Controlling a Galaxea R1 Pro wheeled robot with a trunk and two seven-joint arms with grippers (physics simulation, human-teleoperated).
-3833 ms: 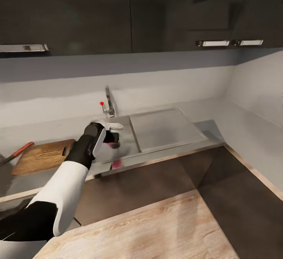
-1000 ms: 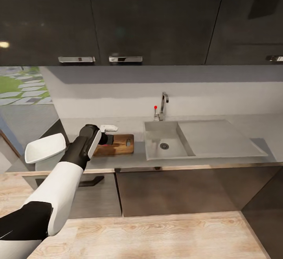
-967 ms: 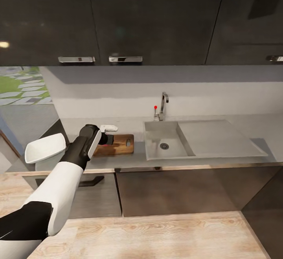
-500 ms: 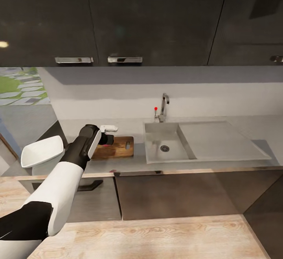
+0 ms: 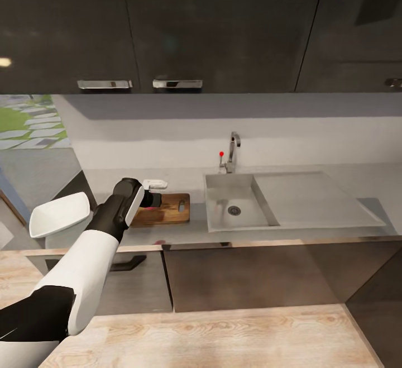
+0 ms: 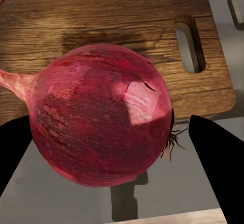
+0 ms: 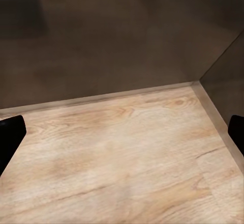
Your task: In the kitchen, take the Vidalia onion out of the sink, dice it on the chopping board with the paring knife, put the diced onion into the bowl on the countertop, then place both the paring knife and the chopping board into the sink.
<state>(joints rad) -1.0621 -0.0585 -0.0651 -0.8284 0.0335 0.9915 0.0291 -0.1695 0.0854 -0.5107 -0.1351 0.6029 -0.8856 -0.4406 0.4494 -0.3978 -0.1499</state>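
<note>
The grey countertop (image 5: 312, 231) runs under dark cupboards (image 5: 223, 27), with the sink (image 5: 234, 203) in it. My left gripper (image 6: 122, 147) is stretched out over the chopping board (image 6: 117, 40), squeezing the red onion (image 6: 99, 114). The white bowl (image 5: 58, 214) sits nearby. My right gripper (image 7: 122, 132) hangs wide apart over the wood floor (image 7: 117, 158).

Left arm extended forward from the lower left of the head view, white upper segment, black forearm and wrist. Left gripper (image 5: 152, 191) raised at wrist height, its 2 black fingers (image 6: 216, 152) spread to either side of the Vidalia onion (image 6: 99, 113) and clamped against it. Right gripper (image 7: 122, 132) points downward; 2 dark fingertips sit wide apart at the frame edges, nothing between them.
</note>
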